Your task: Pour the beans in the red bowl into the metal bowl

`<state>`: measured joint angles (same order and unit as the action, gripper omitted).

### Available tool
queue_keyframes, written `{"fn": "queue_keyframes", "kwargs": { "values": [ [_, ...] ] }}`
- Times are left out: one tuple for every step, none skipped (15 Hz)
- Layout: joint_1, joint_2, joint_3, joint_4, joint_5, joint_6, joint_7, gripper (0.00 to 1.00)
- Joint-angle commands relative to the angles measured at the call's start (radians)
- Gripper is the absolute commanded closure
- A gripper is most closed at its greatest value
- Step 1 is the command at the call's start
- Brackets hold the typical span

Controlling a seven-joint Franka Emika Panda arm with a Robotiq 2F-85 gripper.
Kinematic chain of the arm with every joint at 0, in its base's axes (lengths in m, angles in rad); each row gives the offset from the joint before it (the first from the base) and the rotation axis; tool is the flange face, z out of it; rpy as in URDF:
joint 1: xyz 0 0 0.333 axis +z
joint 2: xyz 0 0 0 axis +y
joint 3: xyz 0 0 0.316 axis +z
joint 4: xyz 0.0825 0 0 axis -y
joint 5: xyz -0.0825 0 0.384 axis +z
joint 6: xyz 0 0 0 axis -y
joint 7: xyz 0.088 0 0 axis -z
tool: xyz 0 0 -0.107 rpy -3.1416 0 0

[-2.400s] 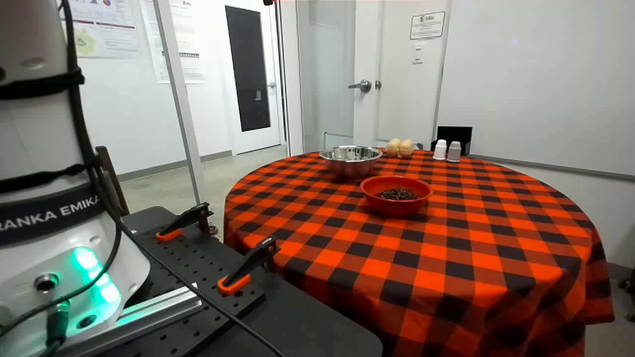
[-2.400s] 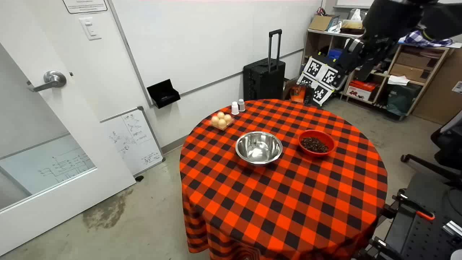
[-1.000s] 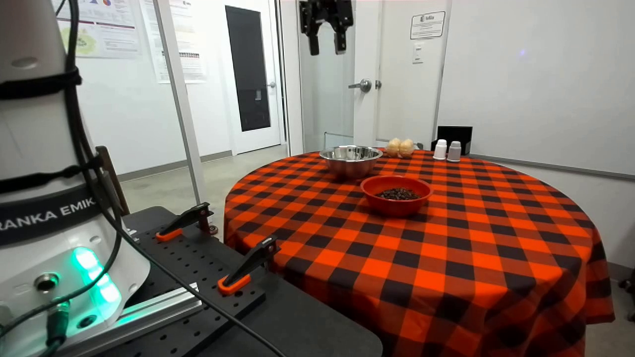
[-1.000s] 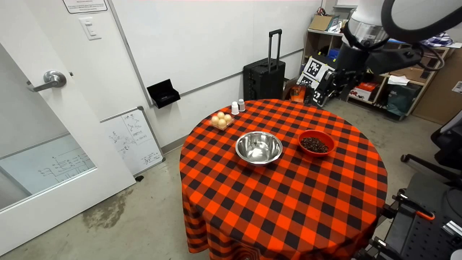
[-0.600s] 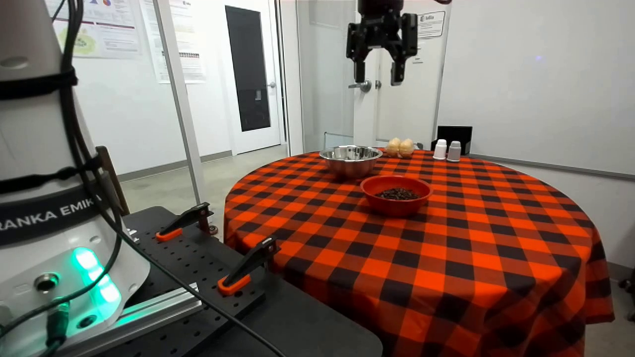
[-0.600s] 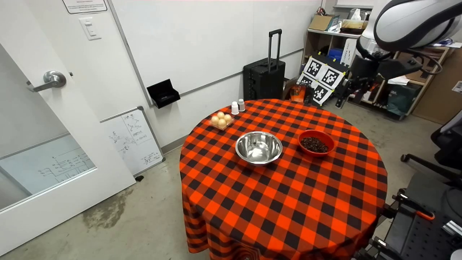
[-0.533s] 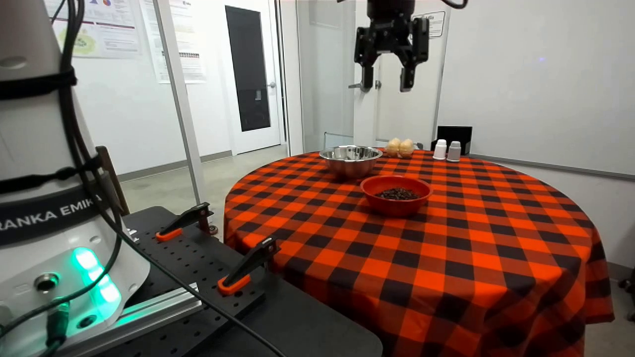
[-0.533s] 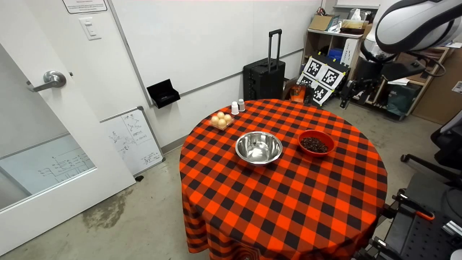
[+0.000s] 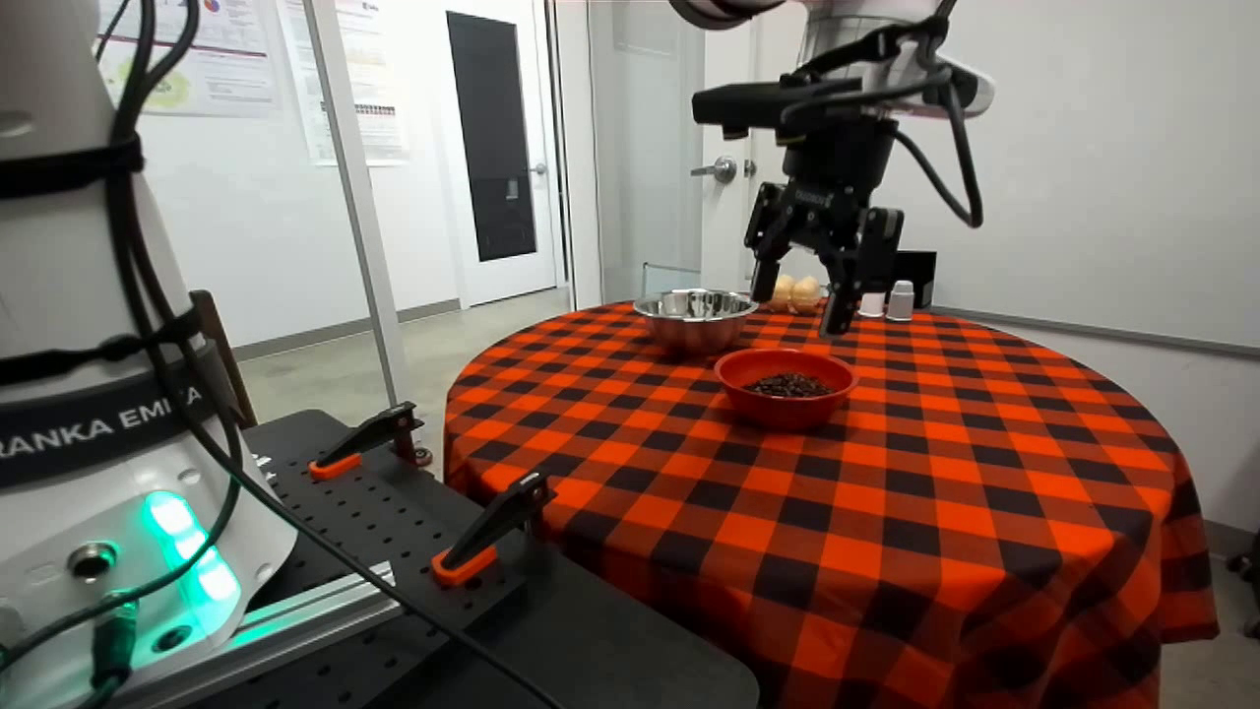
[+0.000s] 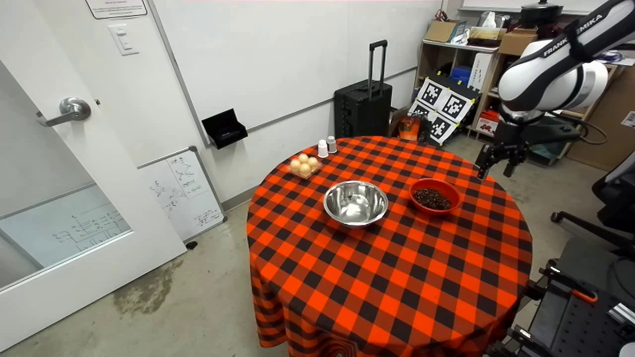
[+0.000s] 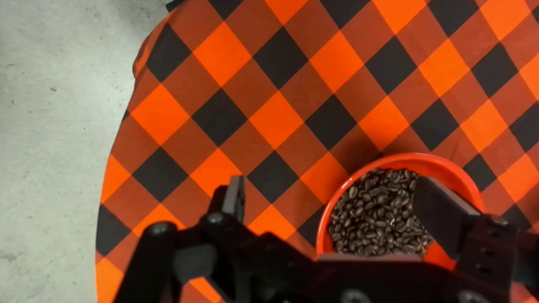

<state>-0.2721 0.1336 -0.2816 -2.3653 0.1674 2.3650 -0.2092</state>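
The red bowl (image 9: 787, 414) stands upright on the checkered table, also in an exterior view (image 10: 436, 183) and the wrist view (image 11: 457, 179). The dark beans (image 9: 789, 385) lie inside it; they show clearly in the wrist view (image 11: 374, 210). The shiny metal bowl (image 9: 696, 335) stands beside it, also in an exterior view (image 10: 356, 204), its inside bare steel; the wrist view does not show it. My gripper (image 9: 799, 303) is open with nothing between its fingers, above the table near the red bowl, apart from it (image 10: 496, 172). In the wrist view (image 11: 334, 198) one finger overlaps the bowl.
A pack of eggs (image 10: 304, 165) and two shakers (image 10: 327, 146) stand near the table's far edge. The round table has a red-black checkered cloth (image 9: 886, 512). Clamps (image 9: 492, 532) sit on the robot's mounting bench. A black suitcase (image 10: 363, 109) stands behind the table.
My arm has come into view and moved down toward the red bowl, also shifting right in an exterior view. The fingers stay open. Both bowls and the beans have not moved.
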Motion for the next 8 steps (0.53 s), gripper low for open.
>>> {"fn": "queue_keyframes", "kwargs": {
  "values": [
    [-0.018, 0.130, 0.040, 0.067, 0.071, -0.003, -0.048, 0.00],
    [-0.021, 0.158, 0.050, 0.079, 0.077, 0.001, -0.044, 0.00],
    [-0.025, 0.186, 0.060, 0.093, 0.078, -0.006, -0.042, 0.00],
    [-0.023, 0.217, 0.067, 0.106, 0.067, 0.011, -0.027, 0.00],
    [-0.024, 0.244, 0.073, 0.121, 0.060, 0.016, -0.015, 0.00],
    [-0.024, 0.277, 0.077, 0.141, 0.059, 0.031, 0.010, 0.00],
    [-0.025, 0.304, 0.082, 0.161, 0.061, 0.037, 0.028, 0.00],
    [-0.026, 0.333, 0.088, 0.186, 0.066, 0.040, 0.046, 0.00]
  ]
}}
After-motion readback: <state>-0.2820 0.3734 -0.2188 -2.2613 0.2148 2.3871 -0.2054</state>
